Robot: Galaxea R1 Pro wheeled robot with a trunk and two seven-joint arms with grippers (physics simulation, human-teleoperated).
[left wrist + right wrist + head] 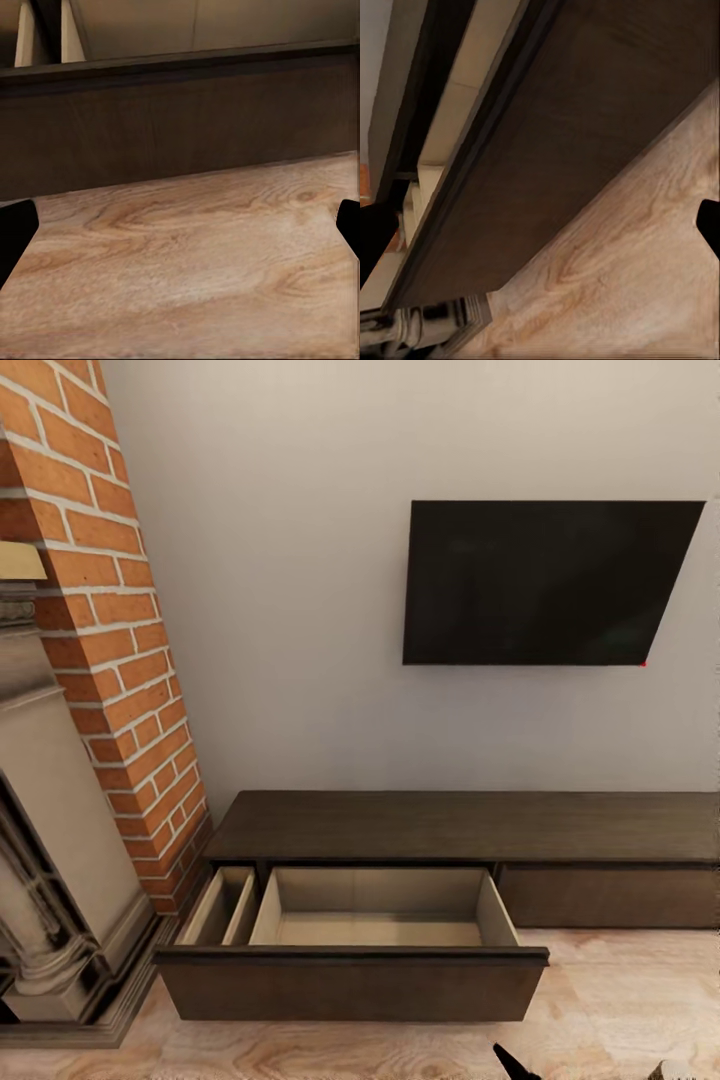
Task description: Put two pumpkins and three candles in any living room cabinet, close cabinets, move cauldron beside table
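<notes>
Head view shows me the cabinet [470,828] drawer [350,950] pulled out (bare inside), both grippers spread and holding nothing, so fetching pumpkins comes next.

At your ten o'clock a red brick chimney [110,650] slants up the pale wall [280,610], with a beige carved stone fireplace surround [50,860] below it at nine o'clock. At your one o'clock a flat black television [545,582] hangs on that wall, showing a tiny red dot at its lower right corner. Light wood-grain floor [620,1000] spreads across your six o'clock.
</notes>
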